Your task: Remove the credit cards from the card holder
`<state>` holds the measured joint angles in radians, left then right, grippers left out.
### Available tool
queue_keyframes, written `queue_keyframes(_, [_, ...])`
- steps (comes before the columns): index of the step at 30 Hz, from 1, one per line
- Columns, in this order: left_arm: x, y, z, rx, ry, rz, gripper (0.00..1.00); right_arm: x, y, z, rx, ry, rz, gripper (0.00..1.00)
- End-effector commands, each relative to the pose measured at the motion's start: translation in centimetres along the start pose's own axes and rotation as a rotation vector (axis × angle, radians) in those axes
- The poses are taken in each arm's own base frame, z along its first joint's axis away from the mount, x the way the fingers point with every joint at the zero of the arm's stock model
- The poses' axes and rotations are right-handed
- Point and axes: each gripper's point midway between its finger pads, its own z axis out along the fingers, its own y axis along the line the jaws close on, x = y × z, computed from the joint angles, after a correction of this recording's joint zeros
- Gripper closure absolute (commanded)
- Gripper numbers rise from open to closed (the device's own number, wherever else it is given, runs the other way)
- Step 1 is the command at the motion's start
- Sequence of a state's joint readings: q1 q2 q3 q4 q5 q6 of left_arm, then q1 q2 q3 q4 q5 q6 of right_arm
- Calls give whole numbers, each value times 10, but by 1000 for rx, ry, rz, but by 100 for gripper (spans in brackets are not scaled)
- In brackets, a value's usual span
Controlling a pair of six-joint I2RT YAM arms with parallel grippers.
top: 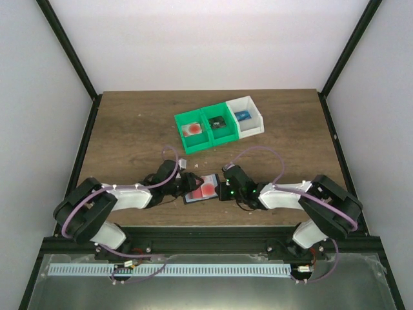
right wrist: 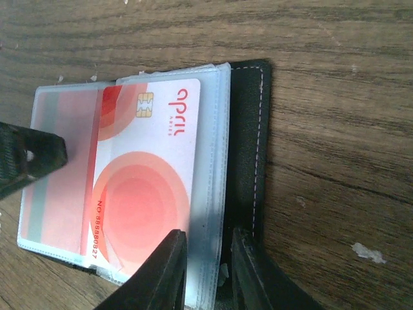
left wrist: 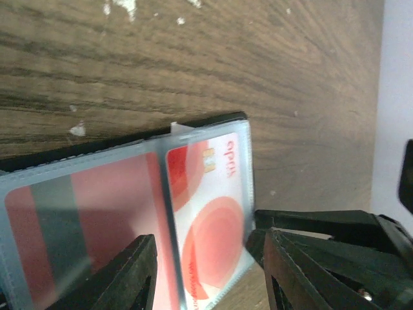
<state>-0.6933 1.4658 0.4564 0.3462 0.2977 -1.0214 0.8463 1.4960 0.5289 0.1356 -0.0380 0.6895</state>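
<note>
Card holder [top: 201,188] lies open on the bench [top: 129,123], red card [right wrist: 145,187] inside; left jaws open astride its corner, right jaws narrow at its edge, grip unclear

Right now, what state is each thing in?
card holder: open, cards sleeved inside.
red card: not yet pulled out.
left gripper: open, straddling holder's corner.
right gripper: slightly open at holder's sleeve edge.
green bins: upright, one item each.
white bin: upright, blue item inside.

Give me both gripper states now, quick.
Left gripper: open, jaws apart around the card holder corner, not clamped.
Right gripper: slightly open at the card holder's clear sleeve edge.
</note>
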Motion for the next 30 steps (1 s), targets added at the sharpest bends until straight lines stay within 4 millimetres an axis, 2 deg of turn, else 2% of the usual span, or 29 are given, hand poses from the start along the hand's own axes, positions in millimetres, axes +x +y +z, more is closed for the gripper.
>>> queue_keyframes(1, [3,7,7,-3,18,12,52,6,-6,6,16,24,14,79])
queue_keyframes(5, [7,14,13,-7,39,6,52,13,-11,8,22,39,22,82])
queue_keyframes(11, [9,15,19,10,46,-3,52,16,-7,8,0,51,28,87])
queue_keyframes(17, [5,2,17,80,20,6,54,20,-8,9,-5,56,35,87])
queue_keyframes(21, [3,-1,17,109,3,0,62,18,-8,8,-5,52,36,87])
queue_keyframes(30, [4,-18,13,218,3,-11,69,20,-8,7,-12,52,41,87])
